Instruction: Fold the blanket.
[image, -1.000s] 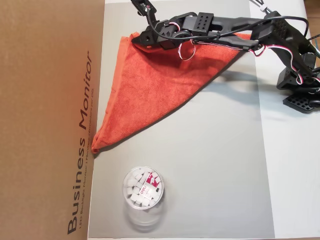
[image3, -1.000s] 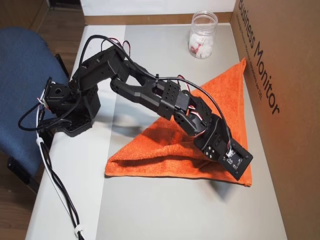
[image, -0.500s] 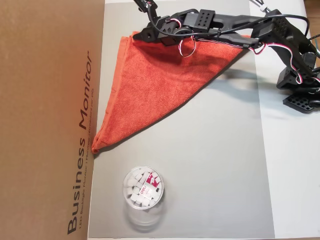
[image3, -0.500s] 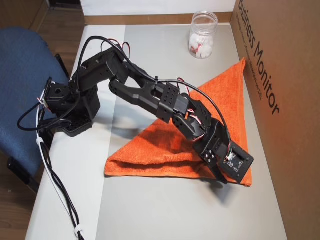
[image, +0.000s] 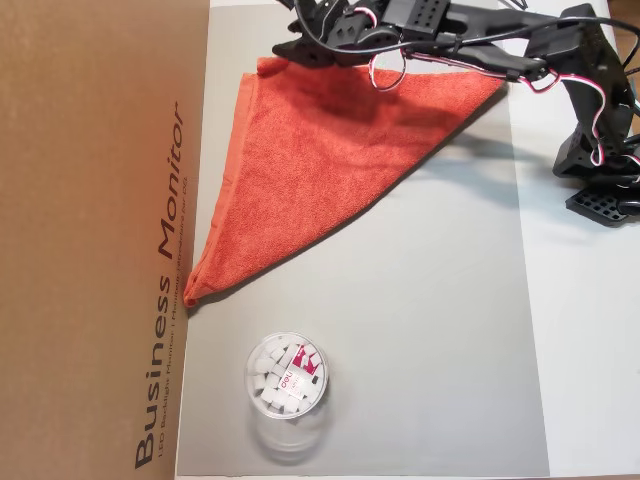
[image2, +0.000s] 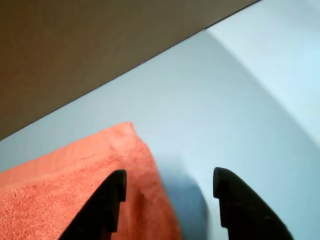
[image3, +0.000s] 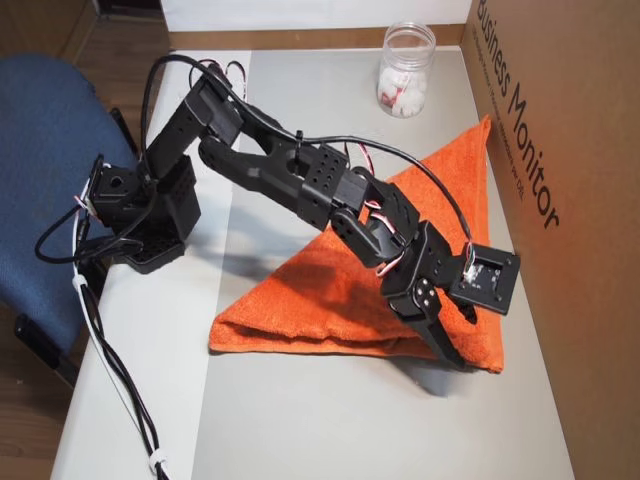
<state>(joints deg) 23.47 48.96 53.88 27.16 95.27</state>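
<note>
The orange-red blanket (image: 330, 170) lies folded into a triangle on the grey mat (image: 430, 330). It also shows in the wrist view (image2: 60, 190) and in the other overhead view (image3: 330, 300). My gripper (image3: 445, 352) is open and hovers over the blanket's square corner. In the wrist view the gripper (image2: 170, 175) has one finger over the cloth and the other over bare mat, holding nothing. In an overhead view the gripper (image: 290, 48) sits at the top edge above that corner.
A tall cardboard box (image: 90, 240) marked "Business Monitor" stands along one side of the mat. A round clear plastic tub (image: 287, 375) of white cubes stands on the mat beyond the blanket's far tip. The arm's base (image3: 130, 220) sits by a blue chair (image3: 50, 150).
</note>
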